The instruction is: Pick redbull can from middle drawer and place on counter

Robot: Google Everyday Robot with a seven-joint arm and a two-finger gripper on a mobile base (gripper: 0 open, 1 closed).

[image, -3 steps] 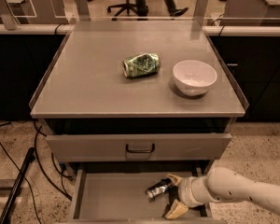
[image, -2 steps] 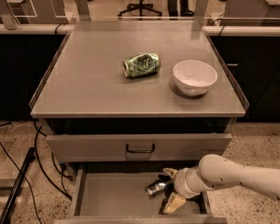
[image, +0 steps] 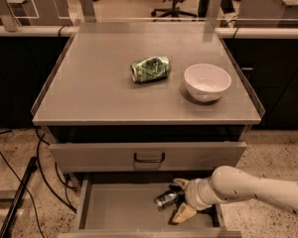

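The middle drawer (image: 119,209) stands pulled open at the bottom of the camera view. The redbull can (image: 166,199) lies on its side in the drawer's right part, shiny end toward the left. My gripper (image: 181,199) reaches into the drawer from the right, its two pale fingers one behind and one in front of the can, around its right end. The counter (image: 99,88) is the grey cabinet top above.
A crushed green can (image: 150,68) lies on its side on the counter, and a white bowl (image: 207,81) stands to its right. A closed drawer front with a dark loop handle (image: 149,158) sits above the open drawer. Black cables (image: 20,182) run on the floor at left.
My arm and gripper have moved left inside the drawer toward the can, and the fingers now sit around its right end.
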